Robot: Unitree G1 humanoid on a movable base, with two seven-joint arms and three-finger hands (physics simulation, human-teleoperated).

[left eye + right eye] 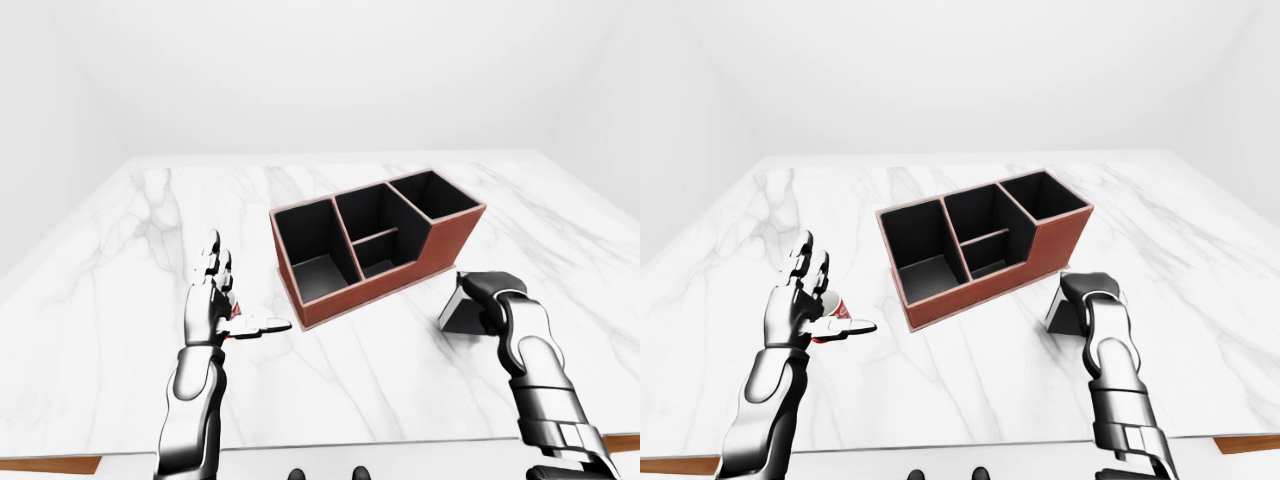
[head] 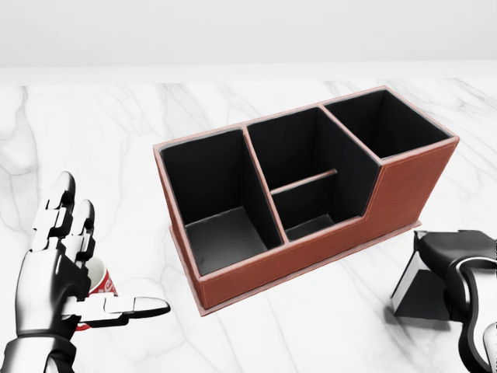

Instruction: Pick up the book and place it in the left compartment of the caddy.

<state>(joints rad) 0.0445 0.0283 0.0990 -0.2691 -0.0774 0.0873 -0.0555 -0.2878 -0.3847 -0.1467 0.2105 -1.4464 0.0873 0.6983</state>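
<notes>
Head view, dark book [image 2: 419,295] tilted, pale page edge, right hand [image 2: 460,250] on top

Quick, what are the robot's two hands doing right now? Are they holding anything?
Left hand: open, fingers spread, holding nothing.
Right hand: draped over the top of the book; whether its fingers have closed cannot be told.

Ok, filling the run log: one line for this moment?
right hand: on book | left hand: open | caddy: empty
</notes>
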